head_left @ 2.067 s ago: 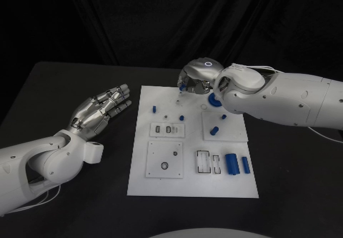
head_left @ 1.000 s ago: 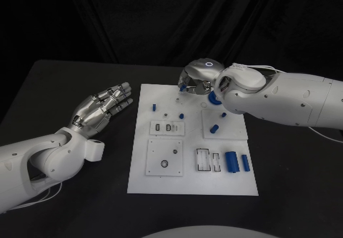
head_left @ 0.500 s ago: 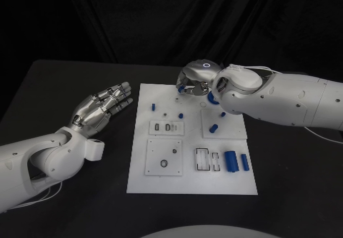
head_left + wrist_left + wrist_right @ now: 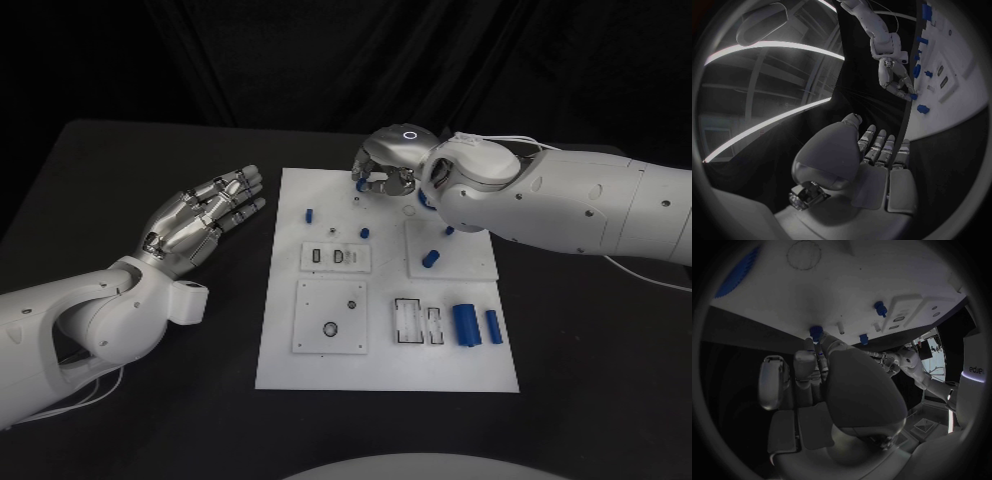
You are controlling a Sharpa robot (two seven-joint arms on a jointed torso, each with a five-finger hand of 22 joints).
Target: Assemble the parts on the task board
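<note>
The white task board lies in the middle of the black table. At its far edge my right hand pinches a small blue part in its fingertips, close above the board. The right wrist view shows that part at the fingertips, next to a small white pin on the board. My left hand hovers left of the board, palm sideways, fingers extended and holding nothing. The left wrist view shows this hand and, farther off, my right hand.
Loose blue parts lie on the board: a peg, small pieces, a large cylinder beside a slimmer one. A blue ring is partly hidden under my right arm. Recessed plates sit on the board's left half.
My right hand has shifted slightly left along the board's far edge, still holding the small blue part. The left hand has stayed where it was.
</note>
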